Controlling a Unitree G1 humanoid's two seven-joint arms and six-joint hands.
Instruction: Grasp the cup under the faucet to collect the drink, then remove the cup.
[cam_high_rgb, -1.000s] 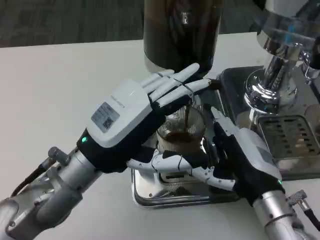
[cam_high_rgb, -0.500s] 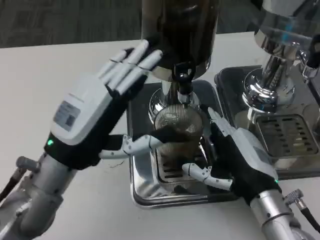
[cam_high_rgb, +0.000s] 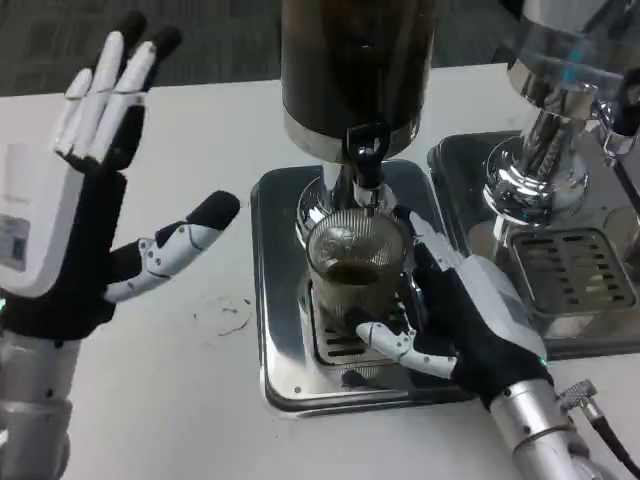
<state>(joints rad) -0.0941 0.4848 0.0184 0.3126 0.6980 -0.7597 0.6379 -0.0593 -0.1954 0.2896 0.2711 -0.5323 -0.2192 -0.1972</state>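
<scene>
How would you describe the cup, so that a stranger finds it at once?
Find the dark dispenser at the table's back. On the steel tray below its faucet stands the cup, ribbed clear glass holding brown drink, with the open right hand around it.

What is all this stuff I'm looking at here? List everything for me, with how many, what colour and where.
table: one, white, under everything.
drink dispenser: one, dark tank with silver base, back centre.
faucet: one, black and silver, directly above the cup.
cup: one, clear ribbed glass with brown drink inside, on the centre tray.
drip tray: one, shiny silver, under the cup.
second dispenser: one, chrome, back right.
second drip tray: one, silver with a slotted grate, at right.
floor: dark grey, beyond the table.
left hand: one, white and black, raised at left, fingers spread, holding nothing.
right hand: one, white and black, open beside the cup at its right, not yet holding it.
</scene>
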